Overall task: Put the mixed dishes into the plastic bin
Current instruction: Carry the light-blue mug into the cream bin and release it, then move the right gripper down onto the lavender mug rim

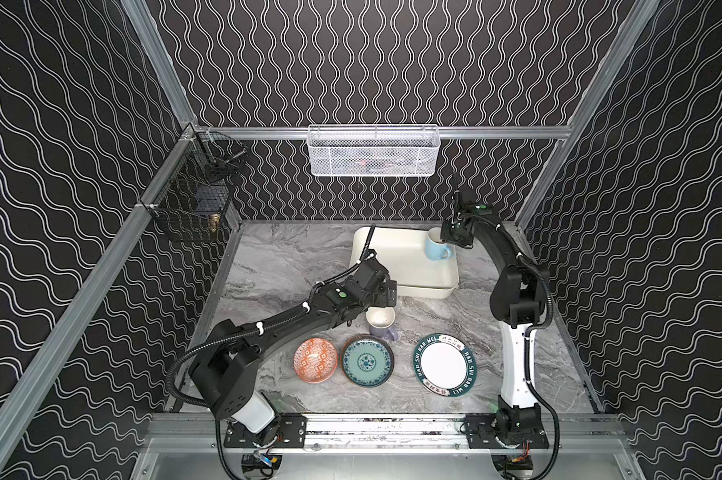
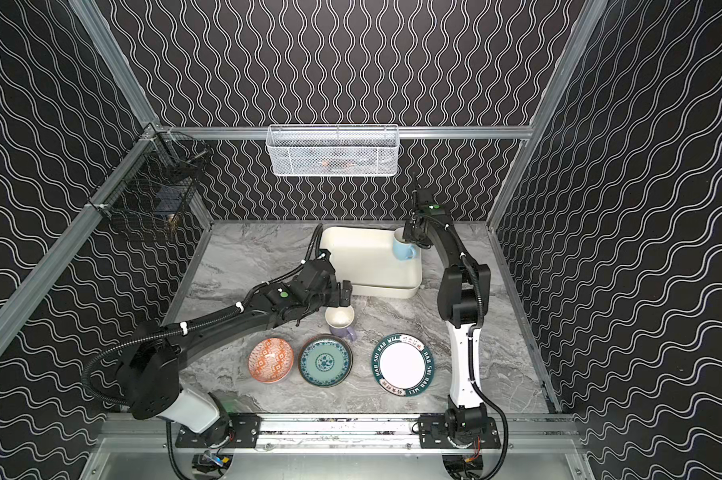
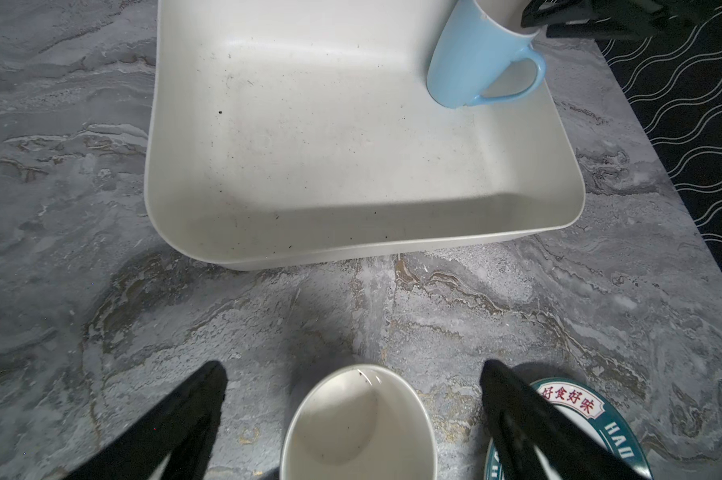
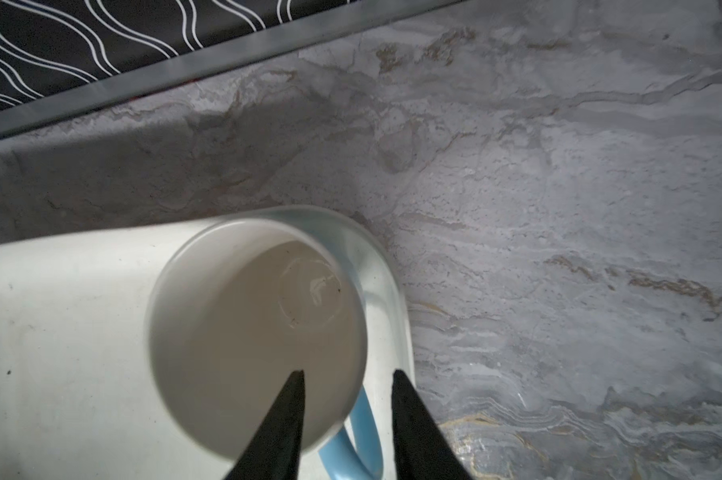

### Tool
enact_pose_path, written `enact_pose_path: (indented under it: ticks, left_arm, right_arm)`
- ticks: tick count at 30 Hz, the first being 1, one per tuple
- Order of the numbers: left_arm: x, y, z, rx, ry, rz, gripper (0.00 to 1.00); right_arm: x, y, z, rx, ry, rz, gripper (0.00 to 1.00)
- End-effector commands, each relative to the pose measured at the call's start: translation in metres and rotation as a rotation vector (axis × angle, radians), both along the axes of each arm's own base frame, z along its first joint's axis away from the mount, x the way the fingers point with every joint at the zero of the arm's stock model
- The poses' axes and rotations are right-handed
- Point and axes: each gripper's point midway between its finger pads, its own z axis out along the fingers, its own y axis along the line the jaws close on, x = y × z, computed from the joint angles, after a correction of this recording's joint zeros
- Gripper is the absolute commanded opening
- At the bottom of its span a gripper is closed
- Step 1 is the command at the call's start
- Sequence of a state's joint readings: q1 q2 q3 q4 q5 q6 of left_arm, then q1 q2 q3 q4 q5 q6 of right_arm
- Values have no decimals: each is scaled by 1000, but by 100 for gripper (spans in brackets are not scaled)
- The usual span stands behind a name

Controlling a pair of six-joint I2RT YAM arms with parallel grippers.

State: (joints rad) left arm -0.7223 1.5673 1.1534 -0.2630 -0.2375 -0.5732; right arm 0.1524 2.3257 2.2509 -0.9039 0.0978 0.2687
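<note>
Grey marbled worktop (image 1: pixel 292 266) is seen under a black wavy-patterned enclosure, with the plastic bin (image 1: pixel 392 253) at the far centre. A light-blue mug (image 1: pixel 436 246) is stood upright in the bin's far right corner, tight against the wall. The right tool (image 4: pixel 346 376) is seen with one finger inside the mug's rim and one outside, the jaws narrowly parted and clear of the wall, so the mug appears released. If that tool is lifted crookedly, the rim could be caught and the mug tipped. The left tool (image 3: pixel 353 370) is held wide open above the lilac mug (image 1: pixel 382 324), which is stood on the worktop just near of the bin. A misjudged descent could knock it toward the teal plate (image 1: pixel 366 360), the orange-patterned bowl (image 1: pixel 315 359) or the lettered-rim plate (image 1: pixel 444 365).
</note>
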Motion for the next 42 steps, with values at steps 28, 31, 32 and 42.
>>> enact_pose_path:
  ticks: [28,31,32,42]
  left_arm:
    - [-89,93,42,57,-40,118,99]
    - [-92,95,45,47,-38,116,99]
    - [-93,96,45,42,-37,115,99]
    - [-100,101,46,26,-39,120,99]
  right_arm:
    - [-253,187,20,68,90,463,46]
    - [-268,192,4,59,129,476,46]
    - [-272,194,-1,59,137,482,46]
    - [-280,212,-37,18,194,516,44]
